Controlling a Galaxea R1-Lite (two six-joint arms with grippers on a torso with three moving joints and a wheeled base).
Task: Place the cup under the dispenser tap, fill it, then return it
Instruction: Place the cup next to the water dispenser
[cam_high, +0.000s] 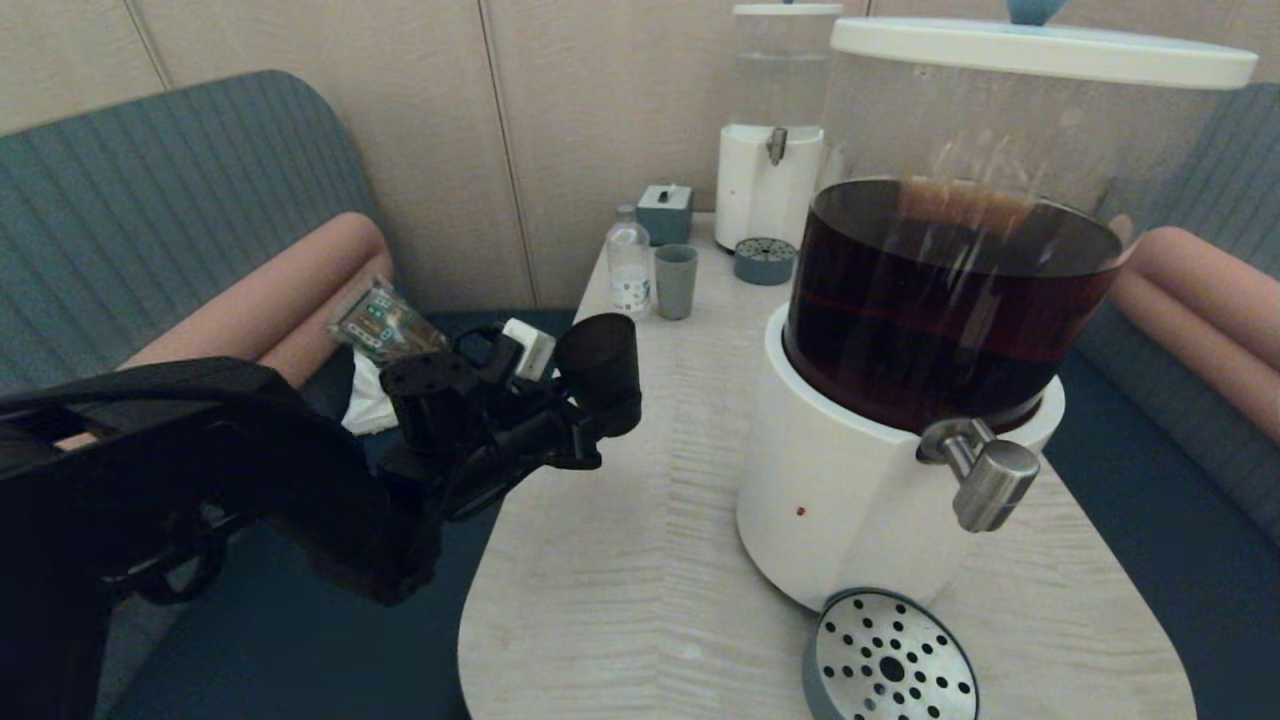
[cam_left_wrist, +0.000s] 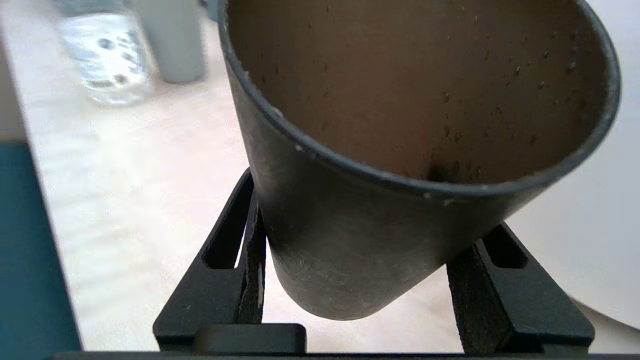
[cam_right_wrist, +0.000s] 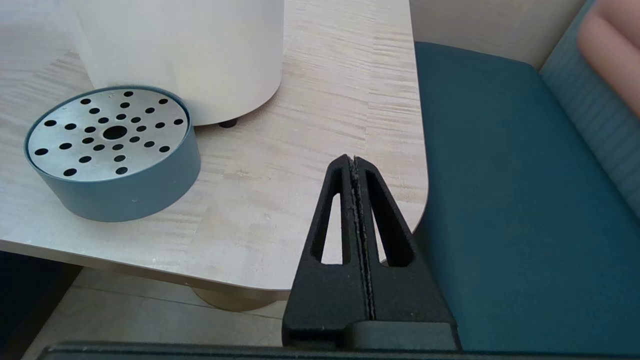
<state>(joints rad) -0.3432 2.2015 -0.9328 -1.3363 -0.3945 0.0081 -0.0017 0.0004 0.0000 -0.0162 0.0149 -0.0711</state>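
Observation:
My left gripper is shut on the lower part of the cup, a dark tapered tumbler held in the air over the table's left edge. In the left wrist view the cup sits between the two black fingers, and small droplets cling to its inner wall. The dispenser tap juts from the white base of the big tank of dark liquid, well to the right of the cup. A round perforated drip tray lies below the tap. My right gripper hangs shut and empty by the table's near right corner.
At the back of the table stand a pale grey-green tumbler, a small water bottle, a little box and a smaller clear-liquid dispenser with its own tray. Teal bench seats flank the table.

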